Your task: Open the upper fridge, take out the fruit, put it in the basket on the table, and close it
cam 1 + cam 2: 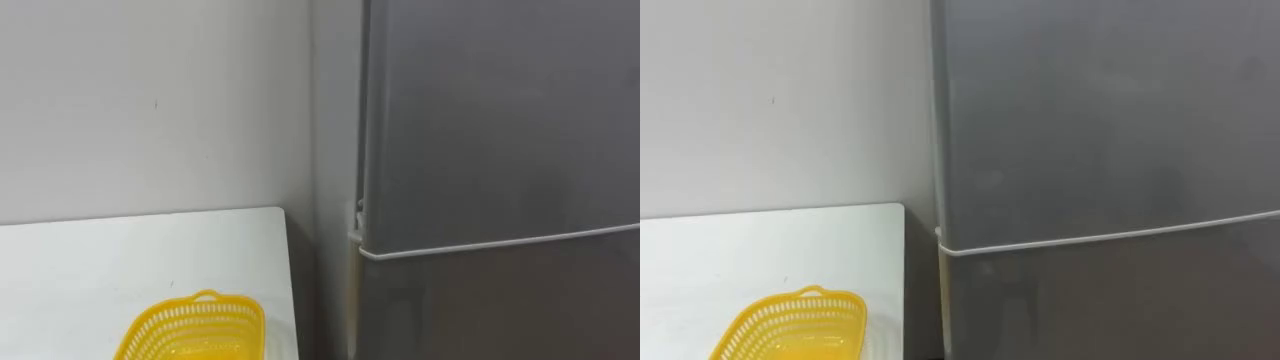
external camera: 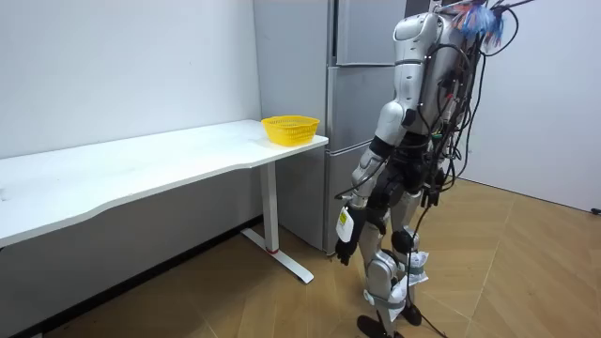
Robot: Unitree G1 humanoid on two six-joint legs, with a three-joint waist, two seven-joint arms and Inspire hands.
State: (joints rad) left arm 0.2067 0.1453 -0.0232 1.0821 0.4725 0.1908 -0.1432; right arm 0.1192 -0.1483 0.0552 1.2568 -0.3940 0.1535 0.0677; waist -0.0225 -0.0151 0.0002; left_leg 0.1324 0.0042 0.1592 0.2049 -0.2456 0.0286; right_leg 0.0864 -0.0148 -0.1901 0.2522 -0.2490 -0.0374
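Three grey doors make up the fridge [image 2: 349, 113], which stands at the robot's twelve to one o'clock. All are shut, and the upper door [image 1: 500, 130] meets the middle door [image 1: 500, 310] at a pale seam [image 1: 500, 243]. Whatever is to be fetched lies hidden behind that upper door, so its weight and feel cannot be judged yet. The door itself is likely stiff and fairly heavy, held by a seal that lets go suddenly, and its smooth face offers little purchase. No handle shows, so the best hold is probably the long edge at its nine o'clock, though which side carries the hinges is unclear. At the robot's ten o'clock a white desk [image 1: 100, 260] ends just beside the fridge and could crowd a door swinging that way. A yellow basket [image 1: 190, 325] sits near that end, light and open, a likely place for the item. The left hand [image 2: 346, 246] hangs low by the leg with nothing seen in it; it is spread fully open.
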